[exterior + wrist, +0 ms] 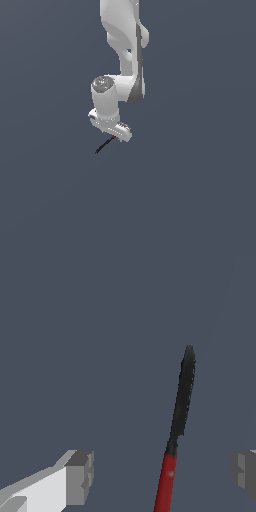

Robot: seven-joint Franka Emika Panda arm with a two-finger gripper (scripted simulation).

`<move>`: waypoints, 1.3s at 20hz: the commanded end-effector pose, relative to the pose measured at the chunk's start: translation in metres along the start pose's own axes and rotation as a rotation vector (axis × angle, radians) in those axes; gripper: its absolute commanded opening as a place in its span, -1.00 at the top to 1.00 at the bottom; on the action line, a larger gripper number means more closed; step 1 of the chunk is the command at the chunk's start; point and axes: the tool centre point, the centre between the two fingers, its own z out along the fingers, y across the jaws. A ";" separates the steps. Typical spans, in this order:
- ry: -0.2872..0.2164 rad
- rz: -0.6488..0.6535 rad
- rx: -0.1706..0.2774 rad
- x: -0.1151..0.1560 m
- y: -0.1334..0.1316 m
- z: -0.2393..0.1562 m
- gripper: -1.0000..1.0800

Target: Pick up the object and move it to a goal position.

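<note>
The object is a thin knife with a black blade and a red handle. In the exterior view it pokes out below and to the left of my white gripper [117, 135], its red end right at the hand. In the wrist view the knife [182, 396] runs away from the camera, and its red end lies between the two grey fingertips [80, 476]. My gripper [162, 473] is open. Its jaws stand wide apart, one on each side of the red end, and neither touches it.
A plain dark grey-blue ground [200, 200] fills both views, with no other objects, edges or goal marker visible. The white arm [125, 45] comes down from the top of the exterior view.
</note>
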 end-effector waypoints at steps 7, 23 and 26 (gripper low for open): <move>-0.002 0.163 -0.011 -0.013 0.031 0.028 -0.92; -0.002 0.180 -0.012 -0.016 0.036 0.064 -0.92; -0.002 0.181 -0.012 -0.016 0.036 0.075 -0.92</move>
